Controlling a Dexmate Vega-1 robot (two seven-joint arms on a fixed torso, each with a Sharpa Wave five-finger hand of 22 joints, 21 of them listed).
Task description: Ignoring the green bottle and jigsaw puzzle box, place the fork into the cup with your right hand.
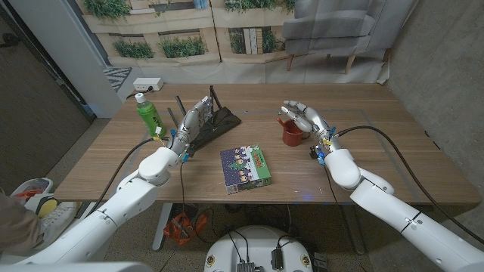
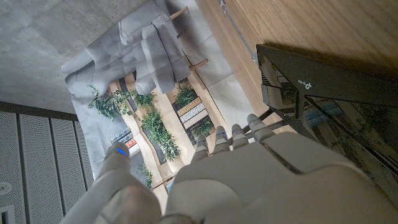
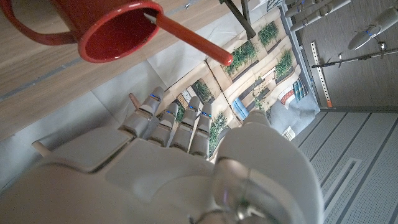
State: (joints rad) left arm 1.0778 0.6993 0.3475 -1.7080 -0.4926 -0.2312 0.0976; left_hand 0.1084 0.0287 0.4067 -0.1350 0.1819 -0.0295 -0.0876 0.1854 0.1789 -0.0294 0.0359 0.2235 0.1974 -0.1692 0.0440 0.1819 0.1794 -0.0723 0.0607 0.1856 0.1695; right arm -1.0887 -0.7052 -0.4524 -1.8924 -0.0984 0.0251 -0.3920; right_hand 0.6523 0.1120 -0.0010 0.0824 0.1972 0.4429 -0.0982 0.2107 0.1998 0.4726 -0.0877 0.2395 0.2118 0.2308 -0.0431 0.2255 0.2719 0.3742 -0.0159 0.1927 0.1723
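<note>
Already the fork [image 3: 189, 38] stands in the red cup [image 3: 99, 31]: its red handle leans on the rim and sticks out past it, with the head end down inside. From the head view the cup [image 1: 292, 134] sits on the bench [image 1: 378, 143] right of the middle, and the right robot hand [image 1: 306, 119] hovers just beside and over it, fingers spread loose and holding nothing. From the right wrist view its fingers [image 3: 168, 118] are extended, with no part of the fork between them, so I judge the placing done and the hand released.

The left robot hand [image 1: 195, 119] stands on the other side, fingers straight and apart, empty, close against a black router [image 1: 215, 121] with antennas. The green bottle [image 1: 148, 113] stands near the bench's left edge and the jigsaw puzzle box [image 1: 246, 168] lies near the front middle, both well apart from the cup.

What could go wrong now is mostly in the pull-back. The right hand is so close to the cup that a finger could catch the jutting handle and flip the fork out, or nudge the cup and tip it. The fork leans rather than standing deep, so it might lever out easily. The left hand, if it shifts, could knock the router.
</note>
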